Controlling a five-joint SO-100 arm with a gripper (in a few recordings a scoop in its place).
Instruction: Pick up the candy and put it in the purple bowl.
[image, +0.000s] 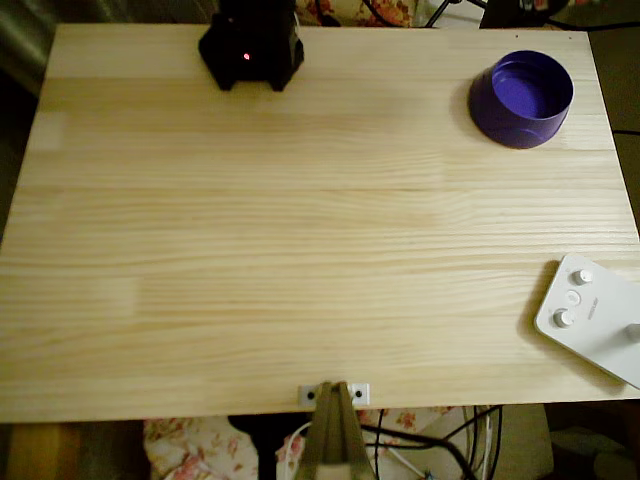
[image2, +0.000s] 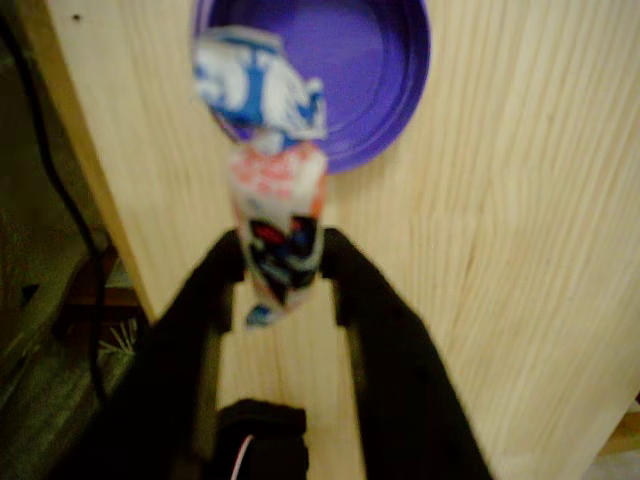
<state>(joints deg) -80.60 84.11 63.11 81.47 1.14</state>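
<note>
In the overhead view, the purple bowl stands near the far right corner of the wooden table, upright, its lighter inside showing. Well apart from the bowl, toward the near right edge, lies a white device with knobs, cut off by the picture's right border; a faint grey mark on it is too small to read. Far across the table from the bowl, at the far edge, sits a black base with a small red light, its top cut off by the frame.

In the wrist view, the gripper has its two black fingers closed against the candy, pinching the strip at its lower end. The candy stands up from the fingers, and its blue-and-white upper end overlaps the bowl's near rim. The bowl is cut off at the top. The wrapper's print is blurred and unreadable.
</note>
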